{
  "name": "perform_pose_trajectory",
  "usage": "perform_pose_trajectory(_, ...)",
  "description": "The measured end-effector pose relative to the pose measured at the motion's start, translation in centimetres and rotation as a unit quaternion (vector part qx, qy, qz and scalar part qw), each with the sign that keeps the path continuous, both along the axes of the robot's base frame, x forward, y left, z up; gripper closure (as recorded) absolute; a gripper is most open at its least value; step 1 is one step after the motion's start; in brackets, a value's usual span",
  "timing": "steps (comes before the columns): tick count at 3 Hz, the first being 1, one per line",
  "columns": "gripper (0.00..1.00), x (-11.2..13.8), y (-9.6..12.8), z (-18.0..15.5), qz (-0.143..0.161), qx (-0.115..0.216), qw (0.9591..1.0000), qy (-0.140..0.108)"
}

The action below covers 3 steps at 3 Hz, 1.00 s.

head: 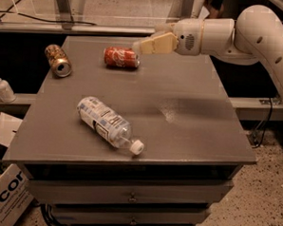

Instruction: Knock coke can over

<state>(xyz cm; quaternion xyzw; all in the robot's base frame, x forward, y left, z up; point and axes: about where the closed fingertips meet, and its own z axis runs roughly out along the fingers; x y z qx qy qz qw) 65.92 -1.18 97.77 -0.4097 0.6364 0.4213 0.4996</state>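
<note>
On the far part of the table (193,122), the coke can (121,57) lies on its side, its length running left to right. Just beside its right end hangs the gripper (138,46), reaching in from the right, its fingers (157,43) wide open and holding nothing. A brown can (57,60) lies near the left edge, and a bottle (105,122) lies nearer the front, cap toward the front right.

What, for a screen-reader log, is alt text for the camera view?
The coke can lies on its side toward the table's far side, the gripper close by one end. A brown-gold can and a clear bottle also lie on their sides.
</note>
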Motion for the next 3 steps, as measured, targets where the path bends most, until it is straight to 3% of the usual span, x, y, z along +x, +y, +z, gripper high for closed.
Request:
perform_pose_trajectory(1, 0.0, -0.3, -0.9, -1.8, -0.015, -0.005, 0.9999, 0.002)
perform_pose_trajectory(3, 0.0, 0.4, -6.0, -6.2, -0.081, -0.009, 0.9965, 0.019)
